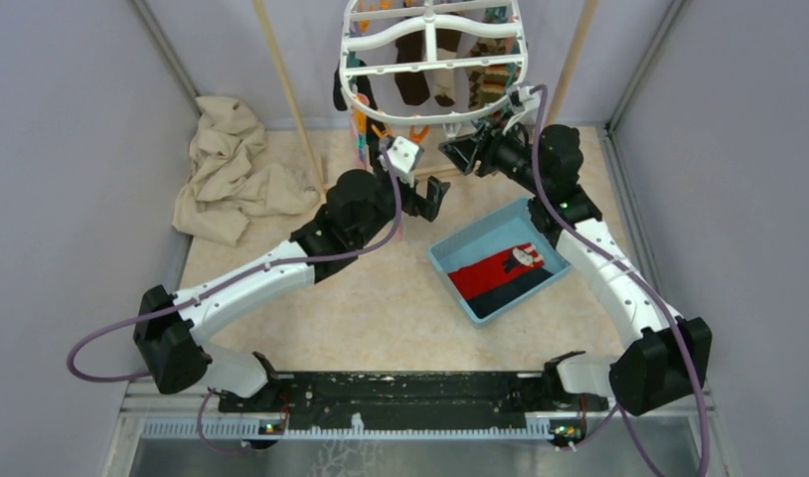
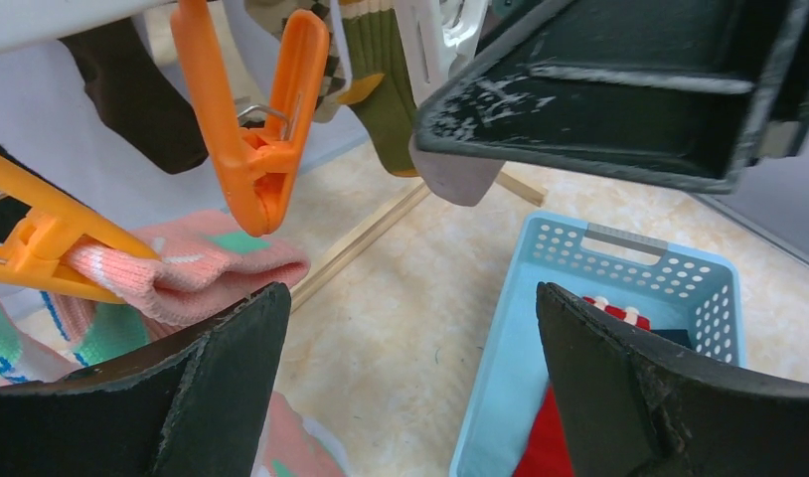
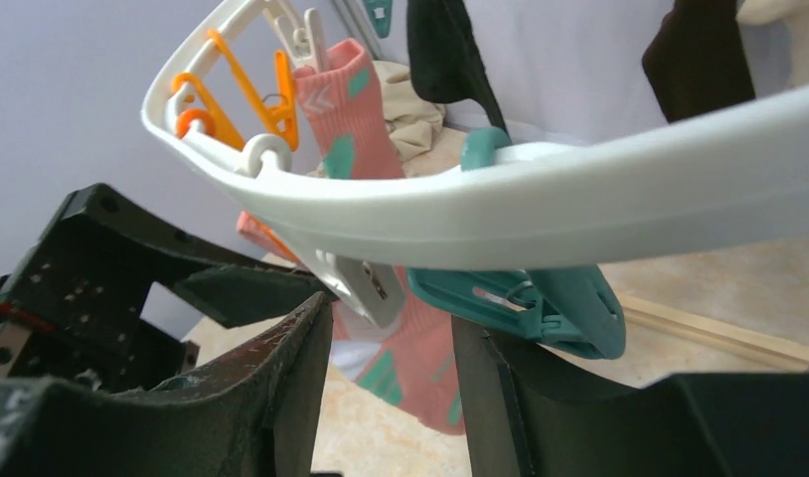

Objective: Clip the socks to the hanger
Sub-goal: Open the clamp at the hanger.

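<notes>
The red sock point(image 1: 483, 274) and the navy sock point(image 1: 517, 288) lie flat in a light blue basket point(image 1: 450, 260) at centre right. The white hanger point(image 1: 435, 62) hangs at the back with orange and teal pegs and several other socks on it. My left gripper point(image 1: 430, 199) is open and empty, just left of the basket and below the hanger's front rim. In the left wrist view the gripper point(image 2: 410, 293) has an orange peg point(image 2: 251, 149) above it. My right gripper point(image 1: 460, 154) is open under the rim point(image 3: 540, 199), with a teal peg point(image 3: 540, 303) just above one finger point(image 3: 510, 397).
A pink-teal sock point(image 2: 182, 268) hangs clipped beside my left gripper and also shows in the right wrist view point(image 3: 420, 368). A beige cloth point(image 1: 227, 169) lies at the back left. Two wooden poles point(image 1: 286, 89) flank the hanger. A red-white striped item point(image 1: 526, 258) lies in the basket.
</notes>
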`<action>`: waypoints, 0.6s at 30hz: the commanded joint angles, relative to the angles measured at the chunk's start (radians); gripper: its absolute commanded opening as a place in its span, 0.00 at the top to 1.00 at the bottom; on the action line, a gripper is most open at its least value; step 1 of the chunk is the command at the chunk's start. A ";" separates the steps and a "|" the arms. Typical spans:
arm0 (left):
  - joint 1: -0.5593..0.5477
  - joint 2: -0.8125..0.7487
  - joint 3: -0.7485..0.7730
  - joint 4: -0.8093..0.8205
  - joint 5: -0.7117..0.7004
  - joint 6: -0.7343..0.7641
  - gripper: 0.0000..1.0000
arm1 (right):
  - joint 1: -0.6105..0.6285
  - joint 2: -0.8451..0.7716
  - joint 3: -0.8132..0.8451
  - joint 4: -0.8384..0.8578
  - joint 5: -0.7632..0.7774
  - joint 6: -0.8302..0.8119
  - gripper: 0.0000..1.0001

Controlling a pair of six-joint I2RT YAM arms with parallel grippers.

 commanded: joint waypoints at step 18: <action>-0.001 -0.027 -0.005 -0.014 0.039 -0.022 0.01 | 0.078 0.008 0.044 0.068 0.197 -0.169 1.00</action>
